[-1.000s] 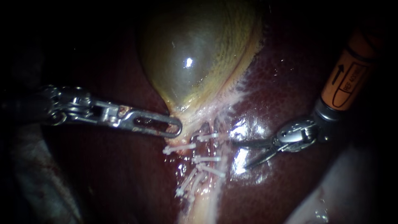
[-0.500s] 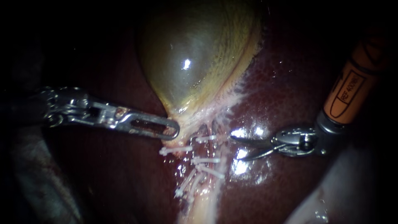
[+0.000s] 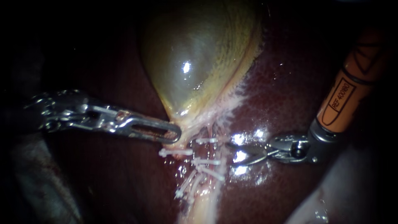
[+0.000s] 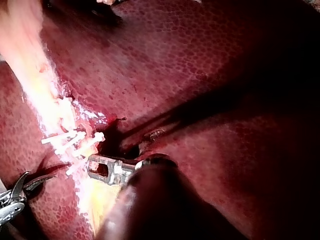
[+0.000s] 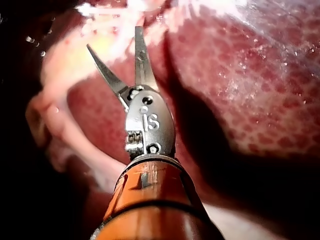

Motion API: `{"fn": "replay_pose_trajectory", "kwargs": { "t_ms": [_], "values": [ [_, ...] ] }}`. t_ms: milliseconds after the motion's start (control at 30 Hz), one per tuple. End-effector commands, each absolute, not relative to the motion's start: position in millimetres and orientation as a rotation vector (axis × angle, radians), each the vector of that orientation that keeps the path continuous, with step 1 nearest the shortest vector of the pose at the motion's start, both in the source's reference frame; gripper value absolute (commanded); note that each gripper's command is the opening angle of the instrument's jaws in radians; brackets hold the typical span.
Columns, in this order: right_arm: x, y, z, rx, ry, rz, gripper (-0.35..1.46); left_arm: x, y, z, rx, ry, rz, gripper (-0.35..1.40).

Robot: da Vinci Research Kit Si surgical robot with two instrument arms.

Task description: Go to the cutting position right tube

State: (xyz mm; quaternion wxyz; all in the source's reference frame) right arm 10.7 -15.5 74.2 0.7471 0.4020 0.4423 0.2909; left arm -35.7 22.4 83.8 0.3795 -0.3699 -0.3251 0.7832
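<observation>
Subject of inspection: the right tube (image 3: 213,151), a pale, glistening strand on the right edge of the whitish stalk (image 3: 203,203) that runs from the gallbladder's neck down to the bottom centre of the endoscope view. Small white plastic clips (image 3: 206,161) cross it above and below. They leave a short bare stretch just below the frame's centre, judged to be the intended cutting site.

The right instrument (image 3: 230,154), an orange-sleeved shaft ending in two slim metal blades, enters from the right edge of the frame. Its blades stand apart and hold nothing. Their points lie just beside the tube, level with the bare stretch but not yet astride it.

The left instrument (image 3: 176,135), silver with slotted jaws, enters from the left edge at mid-height. Its jaws lie together, tips in the pale tissue at the neck of the rounded, greenish-yellow gallbladder (image 3: 195,62). They are judged clamped on it, drawing it leftward to keep the stalk taut and the tube exposed. Dark red, wet liver (image 3: 290,83) surrounds the site.

Assessment: the approach is nearly complete, and a short advance would seat the tube between the blades. Hazards are a blade point catching a clip or scoring the liver beneath.
</observation>
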Motion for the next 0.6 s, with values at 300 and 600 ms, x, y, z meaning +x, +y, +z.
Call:
{"fn": "replay_pose_trajectory", "kwargs": {
  "t_ms": [300,600],
  "values": [
    [10.9,-15.3,75.1,0.884,0.959,0.641,1.13,-35.9,22.1,82.4,-0.963,-0.797,2.11,-0.35],
    [11.2,-15.4,76.1,0.889,0.948,0.646,1.1,-35.5,22.1,81.7,-0.952,-0.735,2.218,-0.35]
  ]
}}
